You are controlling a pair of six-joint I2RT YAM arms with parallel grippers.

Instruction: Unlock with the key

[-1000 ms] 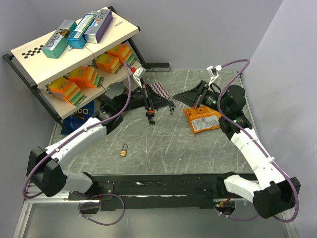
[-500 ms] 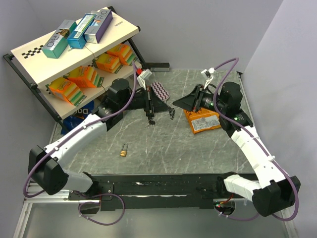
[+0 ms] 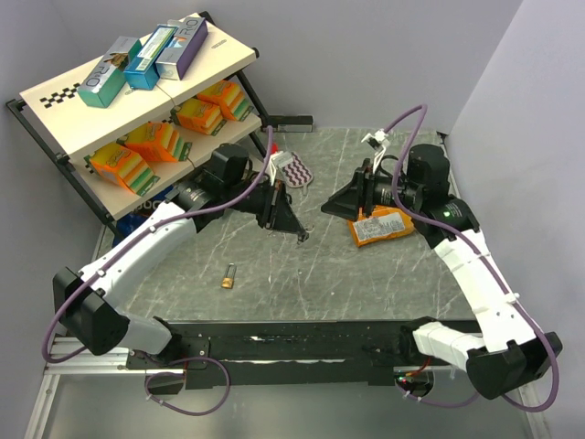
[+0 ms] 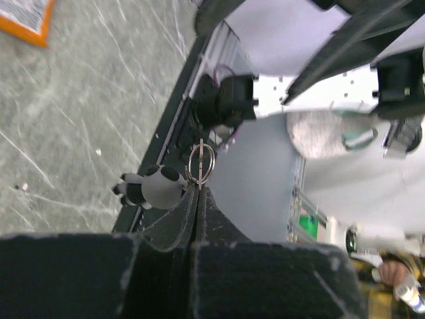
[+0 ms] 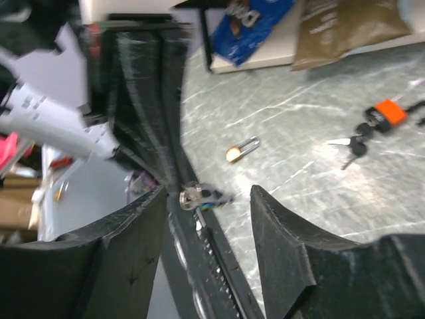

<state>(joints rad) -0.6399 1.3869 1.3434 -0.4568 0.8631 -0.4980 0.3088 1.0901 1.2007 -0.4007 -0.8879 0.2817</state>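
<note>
As the overhead view has it, my two grippers face each other above the middle of the worktop (image 3: pixel 320 274), tips near but not touching.

1. Left gripper (image 4: pixel 199 187). Clenched tight, grasping the key ring (image 4: pixel 200 163) by one edge, so the ring stands out past the fingertips. A small black, white and grey fob (image 4: pixel 149 189) sits just beside the ring, on the same bunch. The bunch is held in the air, off the worktop.

2. Right gripper (image 5: pixel 207 199). Released, with the jaws spread wide and nothing between the pads. It points at the tip of my left gripper, and the ring and fob show in the gap between its fingers.

3. Padlock (image 3: pixel 229 275). Brass body, lying flat toward the near-left part of the worktop. It is well apart from both grippers and touched by neither. I cannot tell whether the shackle is locked.

4. Second bunch of keys (image 5: pixel 372 126), with an orange tag. It lies on the worktop, well apart from the padlock, and is seen only from my right wrist.

5. Orange packet (image 3: pixel 384 226). It lies flat on the right side of the worktop, partly under my right arm.

6. Shelf rack (image 3: pixel 137 91). It stands off the far-left corner, with boxes on the top tier and orange-and-green packs on the tiers below. A blue bag (image 3: pixel 137 219) lies at its foot.
</note>
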